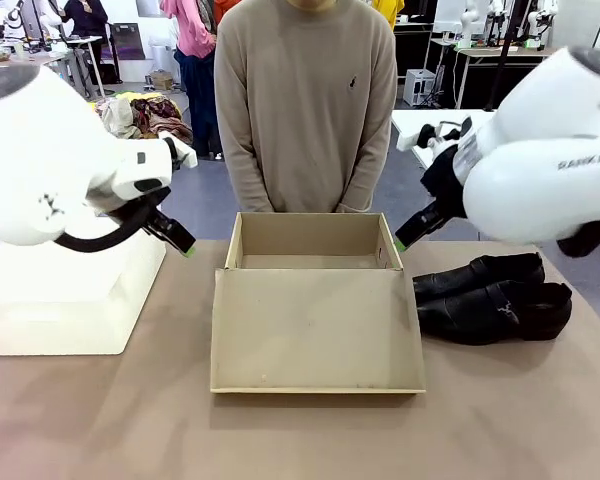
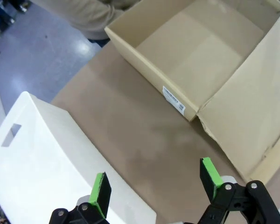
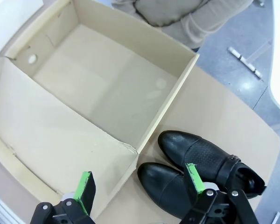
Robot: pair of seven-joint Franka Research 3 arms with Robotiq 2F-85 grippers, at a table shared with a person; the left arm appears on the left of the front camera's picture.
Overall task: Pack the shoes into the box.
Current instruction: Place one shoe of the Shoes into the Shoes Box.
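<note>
A tan cardboard box (image 1: 310, 243) stands open at the table's middle, its flap lid (image 1: 315, 330) folded flat toward the robot's side. Inside, the box (image 3: 102, 88) looks bare. Two glossy black shoes (image 1: 492, 298) lie side by side to the right of the box, toes toward it; in the right wrist view the shoes (image 3: 196, 163) sit just past the box corner. My left gripper (image 1: 180, 240) hangs open above the table left of the box, also seen from its wrist (image 2: 156, 179). My right gripper (image 1: 408, 232) hovers open near the box's right wall (image 3: 137, 184).
A white rounded plastic box (image 1: 70, 295) stands at the table's left, under my left arm (image 2: 42, 154). A person in a beige sweater (image 1: 305, 100) stands at the far edge behind the cardboard box. Bare brown tabletop (image 1: 300, 440) lies in front of the lid.
</note>
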